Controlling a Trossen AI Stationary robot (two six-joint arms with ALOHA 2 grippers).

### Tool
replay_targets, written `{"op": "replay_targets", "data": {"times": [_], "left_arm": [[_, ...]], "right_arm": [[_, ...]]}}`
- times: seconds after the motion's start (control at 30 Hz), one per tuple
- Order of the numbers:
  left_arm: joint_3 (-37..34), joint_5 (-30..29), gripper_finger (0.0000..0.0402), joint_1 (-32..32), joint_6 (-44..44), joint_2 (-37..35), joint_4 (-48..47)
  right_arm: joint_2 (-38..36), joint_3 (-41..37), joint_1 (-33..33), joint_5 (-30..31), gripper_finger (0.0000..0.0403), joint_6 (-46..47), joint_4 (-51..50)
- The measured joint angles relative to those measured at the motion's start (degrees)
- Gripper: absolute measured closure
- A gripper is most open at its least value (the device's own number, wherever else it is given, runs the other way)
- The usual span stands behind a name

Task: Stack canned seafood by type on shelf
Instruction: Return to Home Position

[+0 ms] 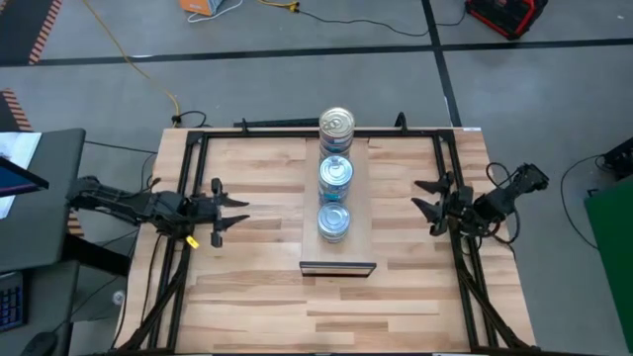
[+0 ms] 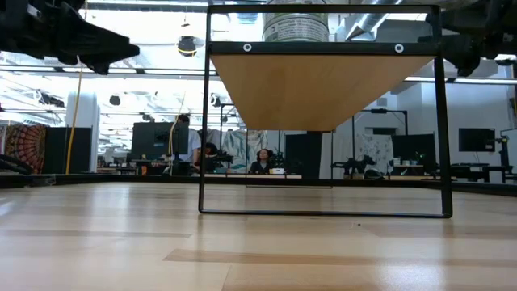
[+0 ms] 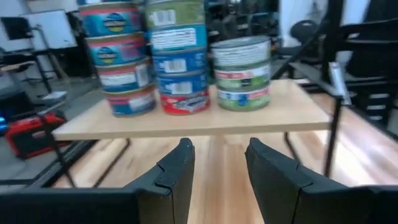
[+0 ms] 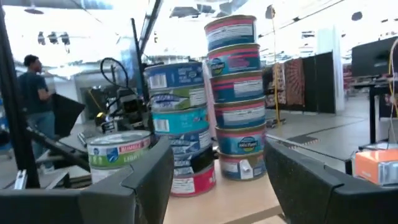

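Observation:
The canned seafood stands in three stacks in a row on the shelf (image 1: 341, 242), a light-wood board with a dark front edge in the table's middle. The far stack (image 1: 336, 125) has a silver-gold top and is the tallest (image 4: 233, 93). The middle stack (image 1: 335, 175) and the near stack (image 1: 333, 220) have light-blue tops. The near stack (image 3: 241, 73), with green labels, is the lowest. My left gripper (image 1: 233, 212) hovers open left of the shelf, pointing level at the tins (image 3: 217, 168). My right gripper (image 1: 427, 196) hovers open right of the shelf (image 4: 217, 186). Both hold nothing.
The shelf stands on a thin black frame (image 2: 323, 212) above the striped wood tabletop (image 1: 257, 287). Black rails (image 1: 188, 198) run along the table's left, right and far sides. A person (image 4: 34, 87) stands in the room beyond the table.

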Motion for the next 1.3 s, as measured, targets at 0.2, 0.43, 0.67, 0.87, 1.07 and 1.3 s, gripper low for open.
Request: {"op": "replay_targets", "data": {"times": [0.2,0.43,0.67,0.87,1.07,1.3], "left_arm": [[0.00,3.10,0.0265,-0.04,-3.58,-2.14,-3.77],[-4.61,6.18,0.0265,-0.04,-7.33,-2.07,3.83],[-7.43,2.89,0.0265,-0.01,-3.54,-2.13,9.41],[-7.43,1.08,0.0265,-0.01,-0.91,-2.14,7.70],[-7.43,-0.12,0.0265,-0.01,0.16,-2.14,7.02],[-7.43,-5.91,0.0265,-0.04,-0.24,-2.13,6.57]], "right_arm": [[0.06,-0.21,-0.94,-0.04,0.0128,5.51,-4.32],[1.23,-2.44,-4.29,-3.57,0.0128,14.83,-7.63],[3.71,-2.47,-8.65,-6.16,0.0128,6.44,-0.94],[3.78,-2.49,-16.31,-26.03,0.0128,-1.56,4.12],[3.78,-2.51,-28.23,-31.19,0.0128,5.90,0.47],[3.78,-2.54,-42.72,-43.92,0.0128,13.56,-4.80]]}}
